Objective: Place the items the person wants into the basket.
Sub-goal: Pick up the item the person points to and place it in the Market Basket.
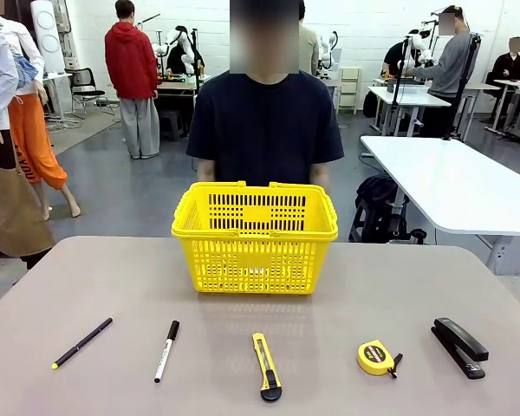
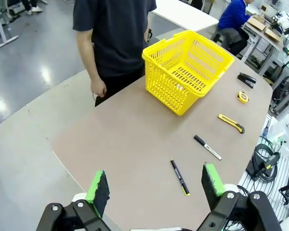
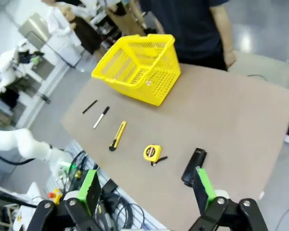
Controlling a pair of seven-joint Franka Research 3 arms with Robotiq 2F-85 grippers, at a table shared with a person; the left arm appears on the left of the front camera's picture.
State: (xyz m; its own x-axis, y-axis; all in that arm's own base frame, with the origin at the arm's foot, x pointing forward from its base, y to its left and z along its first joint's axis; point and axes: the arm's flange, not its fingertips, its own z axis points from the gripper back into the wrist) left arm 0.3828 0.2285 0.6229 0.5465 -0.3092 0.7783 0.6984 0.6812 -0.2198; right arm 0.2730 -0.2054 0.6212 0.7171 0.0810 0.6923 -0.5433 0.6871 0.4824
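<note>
The yellow basket [image 1: 255, 238] stands at the table's far middle, in front of the person [image 1: 265, 126] in a navy t-shirt, whose arms hang down. Along the near edge lie a white marker with black cap [image 1: 166, 350], a yellow-and-black utility knife [image 1: 265, 366] and a round yellow tape measure [image 1: 377, 357]. My left gripper [image 2: 154, 188] hovers open high over the table's left end, nothing between its green pads. My right gripper [image 3: 144, 190] hovers open above the right end, past the tape measure [image 3: 152, 153]. The basket [image 2: 188, 67] and the basket [image 3: 138, 67] look empty.
A thin black pen with yellow tip [image 1: 82, 341] lies at the near left and a black stapler [image 1: 459, 346] at the near right. A white table [image 1: 459, 186] stands behind at right. Bare tabletop [image 1: 113, 277] spreads between the basket and the row of items.
</note>
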